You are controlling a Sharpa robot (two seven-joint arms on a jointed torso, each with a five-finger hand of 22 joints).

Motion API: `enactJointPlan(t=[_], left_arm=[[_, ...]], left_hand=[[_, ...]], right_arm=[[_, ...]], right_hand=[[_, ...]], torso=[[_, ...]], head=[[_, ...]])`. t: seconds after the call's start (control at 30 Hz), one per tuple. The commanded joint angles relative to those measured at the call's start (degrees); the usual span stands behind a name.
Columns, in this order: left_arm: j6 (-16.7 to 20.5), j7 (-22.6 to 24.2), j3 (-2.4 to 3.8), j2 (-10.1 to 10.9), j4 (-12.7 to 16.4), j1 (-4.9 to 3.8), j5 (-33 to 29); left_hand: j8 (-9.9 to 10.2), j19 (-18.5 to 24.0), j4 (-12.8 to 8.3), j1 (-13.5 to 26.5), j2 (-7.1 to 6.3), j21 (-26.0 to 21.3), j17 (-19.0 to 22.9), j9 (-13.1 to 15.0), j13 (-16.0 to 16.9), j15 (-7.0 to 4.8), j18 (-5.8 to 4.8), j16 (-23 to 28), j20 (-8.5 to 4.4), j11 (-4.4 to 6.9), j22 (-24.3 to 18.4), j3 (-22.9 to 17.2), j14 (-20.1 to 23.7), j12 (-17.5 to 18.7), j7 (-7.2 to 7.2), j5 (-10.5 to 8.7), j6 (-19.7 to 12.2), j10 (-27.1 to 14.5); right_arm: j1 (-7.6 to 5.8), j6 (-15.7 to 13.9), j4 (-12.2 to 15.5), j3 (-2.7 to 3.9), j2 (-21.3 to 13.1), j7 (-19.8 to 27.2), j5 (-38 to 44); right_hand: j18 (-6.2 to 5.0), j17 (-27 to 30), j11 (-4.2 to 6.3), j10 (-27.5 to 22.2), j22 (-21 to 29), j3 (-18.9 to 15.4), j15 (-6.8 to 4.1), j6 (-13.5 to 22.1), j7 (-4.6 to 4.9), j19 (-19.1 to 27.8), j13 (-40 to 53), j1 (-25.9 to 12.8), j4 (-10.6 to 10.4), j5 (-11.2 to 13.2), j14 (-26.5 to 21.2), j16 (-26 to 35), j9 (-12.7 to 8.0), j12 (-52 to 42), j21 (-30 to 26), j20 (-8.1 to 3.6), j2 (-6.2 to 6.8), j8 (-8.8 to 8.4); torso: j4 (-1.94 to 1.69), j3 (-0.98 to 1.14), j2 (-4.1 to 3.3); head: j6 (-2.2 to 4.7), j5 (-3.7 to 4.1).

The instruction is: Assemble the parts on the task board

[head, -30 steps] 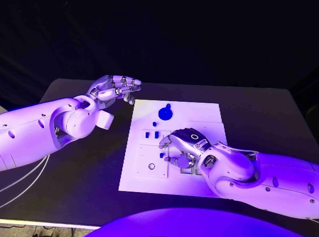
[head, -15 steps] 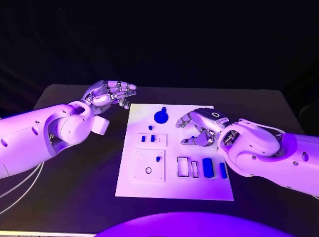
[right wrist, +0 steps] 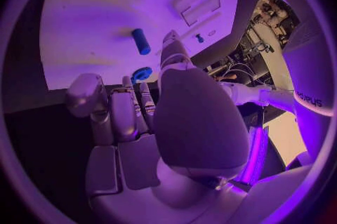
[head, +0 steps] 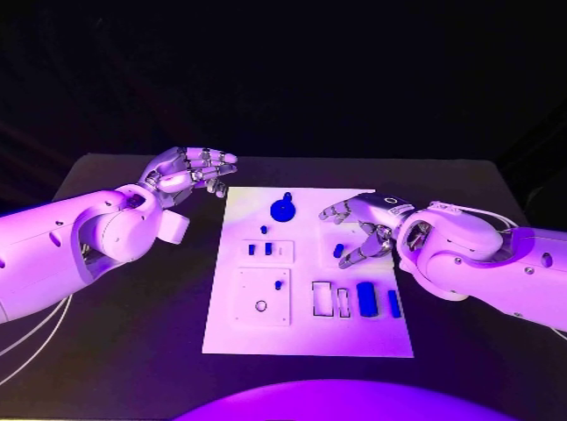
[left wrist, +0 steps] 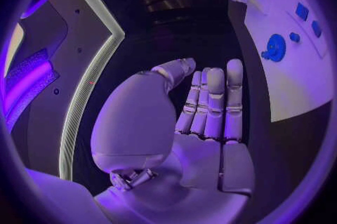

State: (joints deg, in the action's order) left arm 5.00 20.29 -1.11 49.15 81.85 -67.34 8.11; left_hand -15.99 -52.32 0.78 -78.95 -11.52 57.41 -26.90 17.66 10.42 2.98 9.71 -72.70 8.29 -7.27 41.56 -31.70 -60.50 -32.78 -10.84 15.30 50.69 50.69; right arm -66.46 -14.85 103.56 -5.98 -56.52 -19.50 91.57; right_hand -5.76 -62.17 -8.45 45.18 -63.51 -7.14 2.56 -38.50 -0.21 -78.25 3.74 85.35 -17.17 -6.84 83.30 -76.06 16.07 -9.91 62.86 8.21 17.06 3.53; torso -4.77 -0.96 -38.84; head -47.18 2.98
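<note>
Head view: over the last second I have watched my right hand (head: pixel 359 230) lift off the near middle of the task board (head: pixel 311 342) and draw back toward its right edge, where it now hangs above the white plate with fingers loosely curled and apart, nothing in them that I can see. That retreat has uncovered the row near the front: two pale slots and, beside them, two blue bars (head: pixel 379 301) lying flat. I read this as one placement finished, or a reach abandoned, with the next pick already begun. My left hand (head: pixel 186 172) sits off the board's far left corner over the table (head: pixel 131 333), fingers bent inward and empty; it has stayed still and done no work. The blue bars lie with their long axes running from near to far, parallel to the board's side edges. The round blue part (head: pixel 283 210) at the far end has a short stem that points away from me.
</note>
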Motion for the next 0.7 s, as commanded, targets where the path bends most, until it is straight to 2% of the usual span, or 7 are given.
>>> enactJointPlan(t=[0.03,0.17,0.23,0.27,0.33,0.47,0.7], left_arm=[[-0.9,0.4,0.03,0.0,0.1,-0.02,-0.3],[-1.0,0.4,0.02,0.0,0.2,-0.02,-0.3],[-1.0,0.4,0.02,0.1,0.2,-0.02,-0.3],[-1.0,0.4,0.02,0.1,0.2,-0.02,-0.3],[-1.0,0.4,0.01,0.1,0.2,-0.02,-0.3],[-1.0,0.4,0.01,0.1,0.2,-0.02,-0.3],[-1.0,0.4,0.00,0.2,0.2,-0.02,-0.3]], left_hand=[[-0.3,-0.2,-0.4,0.1,0.58,-0.2,-0.1,0.1,-0.1,0.02,0.88,0.3,0.16,-0.03,-0.1,0.0,0.2,-0.1,-0.15,0.37,-0.5,-0.5],[-0.3,-0.2,-0.4,0.1,0.58,-0.2,-0.1,0.1,-0.1,0.02,0.88,0.3,0.16,-0.03,-0.1,0.0,0.2,-0.1,-0.15,0.37,-0.5,-0.5],[-0.3,-0.2,-0.4,0.1,0.58,-0.2,-0.1,0.1,-0.1,0.02,0.88,0.3,0.16,-0.03,-0.1,0.0,0.2,-0.1,-0.15,0.37,-0.5,-0.5],[-0.3,-0.2,-0.4,0.1,0.58,-0.2,-0.1,0.1,-0.1,0.02,0.88,0.3,0.16,-0.03,-0.1,0.0,0.2,-0.1,-0.15,0.37,-0.5,-0.5],[-0.3,-0.2,-0.4,0.1,0.58,-0.2,-0.1,0.1,-0.1,0.02,0.88,0.3,0.16,-0.03,-0.1,0.0,0.2,-0.1,-0.15,0.37,-0.5,-0.5],[-0.3,-0.3,-0.4,0.1,0.61,-0.2,-0.1,0.1,-0.1,0.03,0.88,0.3,0.17,-0.03,-0.1,0.0,0.2,-0.1,-0.15,0.37,-0.5,-0.5],[-0.3,-0.3,-0.4,0.2,0.66,-0.2,-0.1,0.1,-0.1,0.03,0.89,0.3,0.18,-0.04,-0.1,0.0,0.1,-0.1,-0.15,0.37,-0.5,-0.5]], right_arm=[[0.09,5.0,-0.4,-0.09,0.2,0.7,-0.2],[0.29,4.2,-0.9,-0.19,0.7,0.6,0.1],[0.41,3.5,-1.1,-0.22,0.9,0.5,0.4],[0.46,3.2,-1.2,-0.23,1.0,0.5,0.6],[0.54,2.9,-1.5,-0.25,1.2,0.3,1.0],[0.69,2.3,-1.8,-0.29,1.5,0.1,1.6],[1.02,1.7,-1.8,-0.32,1.9,0.3,1.9]], right_hand=[[-0.60,-0.2,0.11,0.1,-0.2,-0.1,0.35,0.6,-0.09,-0.4,0.1,-0.2,0.0,0.9,0.3,-0.4,-0.3,-0.5,-0.1,0.12,0.17,-0.20],[-0.37,-1.0,1.13,3.9,-1.1,2.9,-0.49,-3.9,1.54,-1.5,0.3,0.2,0.1,1.7,1.0,-1.1,1.0,-2.4,0.9,-0.52,-1.06,1.09],[0.03,-1.5,2.22,7.5,-2.5,6.2,-1.42,-8.3,2.92,-2.8,0.4,1.1,0.2,2.3,1.5,-1.4,1.9,-4.0,2.4,-1.34,-3.47,2.55],[0.05,-1.5,2.35,7.9,-2.6,6.5,-1.50,-8.5,2.96,-2.9,0.4,1.2,0.2,2.4,1.5,-1.4,1.8,-4.1,2.5,-1.46,-3.78,2.65],[0.30,-1.2,3.19,10.9,-3.4,9.9,-2.26,-10.6,4.18,-3.6,0.3,1.8,0.4,3.4,1.6,-1.2,1.7,-4.2,3.2,-2.20,-5.16,3.54],[0.47,-1.5,3.56,13.0,-4.2,12.9,-2.59,-13.5,5.38,-4.1,0.3,2.3,0.6,3.3,1.9,-1.4,1.8,-3.7,3.8,-2.56,-6.08,4.88],[0.68,-1.9,3.86,15.1,-5.1,15.0,-2.83,-15.8,5.98,-4.6,0.3,3.0,0.6,2.7,2.0,-1.7,1.5,-2.9,4.6,-2.82,-6.89,5.68]], torso=[[-0.05,0.00,-0.01],[-0.05,-0.01,0.00],[-0.07,0.01,-0.02],[-0.06,0.03,-0.01],[-0.02,0.01,0.00],[-0.03,-0.02,-0.02],[0.02,0.02,0.00]], head=[[-0.02,-0.06],[-0.01,-0.05],[-0.05,-0.08],[-0.06,-0.08],[-0.08,-0.03],[-0.10,0.01],[-0.21,-0.03]])
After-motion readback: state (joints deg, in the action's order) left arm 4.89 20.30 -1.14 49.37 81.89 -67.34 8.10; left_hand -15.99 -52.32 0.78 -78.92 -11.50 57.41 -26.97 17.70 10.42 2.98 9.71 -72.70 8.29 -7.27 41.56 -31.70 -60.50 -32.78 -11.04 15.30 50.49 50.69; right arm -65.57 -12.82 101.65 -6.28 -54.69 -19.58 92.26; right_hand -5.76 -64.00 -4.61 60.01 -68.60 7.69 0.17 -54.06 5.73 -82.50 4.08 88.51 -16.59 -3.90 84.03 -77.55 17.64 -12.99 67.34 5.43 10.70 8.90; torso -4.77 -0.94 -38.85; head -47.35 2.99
